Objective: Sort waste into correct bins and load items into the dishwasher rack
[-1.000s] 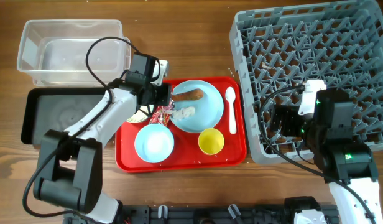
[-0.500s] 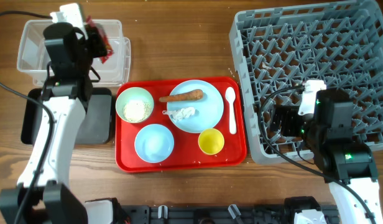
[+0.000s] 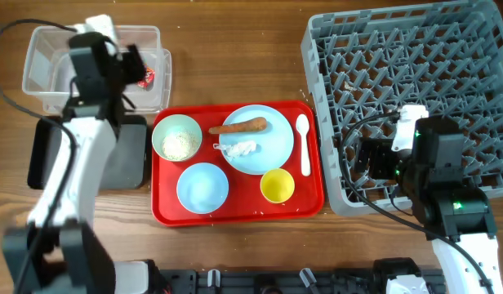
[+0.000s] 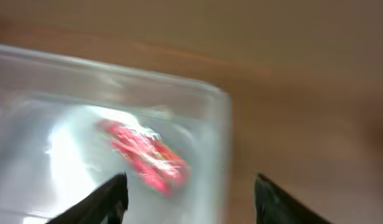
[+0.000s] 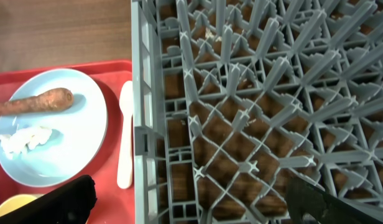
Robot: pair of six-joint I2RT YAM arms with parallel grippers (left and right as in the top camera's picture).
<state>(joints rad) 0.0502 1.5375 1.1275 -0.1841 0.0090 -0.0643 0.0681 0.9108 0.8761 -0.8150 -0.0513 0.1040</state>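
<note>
My left gripper (image 3: 135, 69) hangs open over the right end of the clear tub (image 3: 47, 49). The small red wrapper (image 4: 145, 155) is free of its fingers, blurred, inside the tub (image 4: 198, 124). On the red tray (image 3: 235, 214) a light blue plate (image 3: 268, 151) carries the brown carrot (image 3: 239, 126) and the crumpled napkin (image 3: 239, 149). Around it stand a pale green bowl (image 3: 177, 139) with rice-like crumbs, a light blue bowl (image 3: 202, 186), a yellow cup (image 3: 277, 185) and a white spoon (image 3: 304, 143). My right gripper (image 5: 191, 205) is open and empty above the left edge of the grey rack (image 3: 415, 65).
The black tray-bin (image 3: 129, 155) lies below the tub, partly under my left arm. The red tray sits between this bin and the rack. In the right wrist view the spoon (image 5: 125, 134) lies just left of the rack wall (image 5: 138, 124).
My left arm lifted the red wrapper off the tray and over the clear tub. Its jaws then opened and let the wrapper go. The right arm has not moved.
</note>
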